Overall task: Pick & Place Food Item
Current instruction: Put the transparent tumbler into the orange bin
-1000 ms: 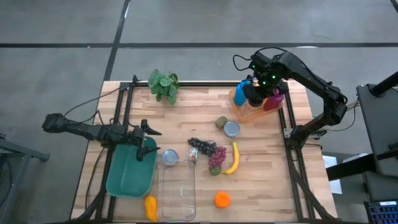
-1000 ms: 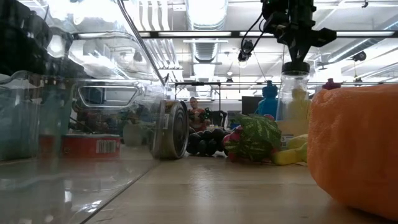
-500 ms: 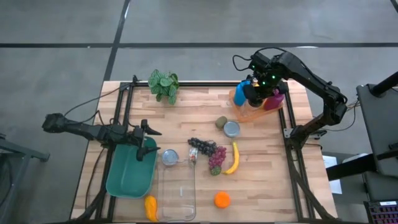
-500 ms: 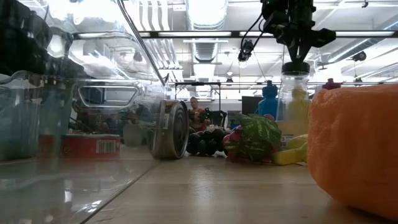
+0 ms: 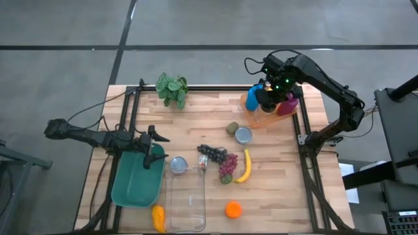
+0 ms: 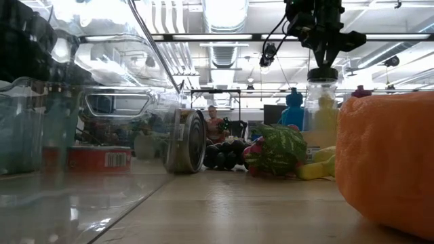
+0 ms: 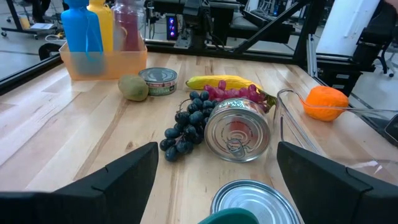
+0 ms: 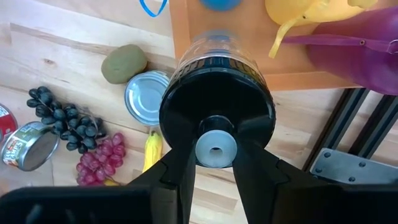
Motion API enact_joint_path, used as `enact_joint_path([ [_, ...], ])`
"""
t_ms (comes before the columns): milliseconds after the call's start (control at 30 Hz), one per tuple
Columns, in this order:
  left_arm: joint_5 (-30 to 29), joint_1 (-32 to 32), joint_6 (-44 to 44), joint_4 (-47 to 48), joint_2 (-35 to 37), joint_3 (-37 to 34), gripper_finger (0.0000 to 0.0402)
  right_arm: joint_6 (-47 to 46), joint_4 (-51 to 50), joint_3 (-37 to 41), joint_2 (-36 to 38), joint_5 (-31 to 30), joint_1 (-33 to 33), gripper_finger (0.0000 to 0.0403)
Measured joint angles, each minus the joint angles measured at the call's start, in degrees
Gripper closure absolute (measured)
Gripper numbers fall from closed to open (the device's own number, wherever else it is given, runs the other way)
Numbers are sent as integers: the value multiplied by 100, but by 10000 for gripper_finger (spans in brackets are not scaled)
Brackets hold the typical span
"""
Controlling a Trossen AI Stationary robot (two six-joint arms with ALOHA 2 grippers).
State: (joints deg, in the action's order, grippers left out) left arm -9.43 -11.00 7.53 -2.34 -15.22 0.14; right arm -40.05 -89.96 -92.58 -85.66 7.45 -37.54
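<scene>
From above, the right gripper hangs over the orange tray at the worktop's far right corner, directly above a clear bottle with a black cap. The tray also holds a blue bottle and a purple bottle. The left gripper waits at the left edge, over the far end of the green bin. Mid-worktop lie a kiwi, an upright can, dark grapes, red grapes and a banana. A clear container sits at the near edge, an orange to its right, and a potted plant stands at the far edge.

From table height, the right gripper points straight down with its fingers opening at the cap knob of the clear bottle, which stands upright in the tray. A can on its side lies mid-table, and the orange fills the right foreground.

In the left wrist view, the left gripper's fingers are spread wide and hold nothing; beyond them lie the tipped can, dark grapes, kiwi and banana.

In the right wrist view, the right gripper opens around the pale knob at the centre of the black cap, one finger on each side. The kiwi and upright can sit just beside the tray.
</scene>
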Motion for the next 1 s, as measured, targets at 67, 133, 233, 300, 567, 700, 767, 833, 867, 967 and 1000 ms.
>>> enact_joint_path([
  [67,1,0,0,0,1,-2,66,9,-5,1,-61,-7,2,303],
  [133,2,0,0,1,2,0,66,30,6,1,-158,-6,2,303],
  [233,0,0,0,-1,2,-1,66,133,-2,-23,-294,-3,2,303],
  [300,0,-2,0,1,0,0,66,193,12,-30,-367,-1,-4,303],
  [567,0,-2,0,1,0,0,66,273,12,-15,-292,8,-2,303],
  [700,2,0,0,1,0,0,66,269,1,-100,-300,7,-2,303],
  [767,1,0,0,1,0,-1,66,268,3,-162,-324,8,3,303],
  [833,2,-1,0,1,1,0,66,271,1,-211,-346,9,2,303],
  [867,2,0,0,1,0,0,66,274,2,-230,-352,7,2,303],
  [967,2,-2,0,1,0,-2,66,275,5,-233,-353,7,2,303],
  [1000,0,0,0,1,0,0,66,276,8,-224,-353,7,2,303],
])
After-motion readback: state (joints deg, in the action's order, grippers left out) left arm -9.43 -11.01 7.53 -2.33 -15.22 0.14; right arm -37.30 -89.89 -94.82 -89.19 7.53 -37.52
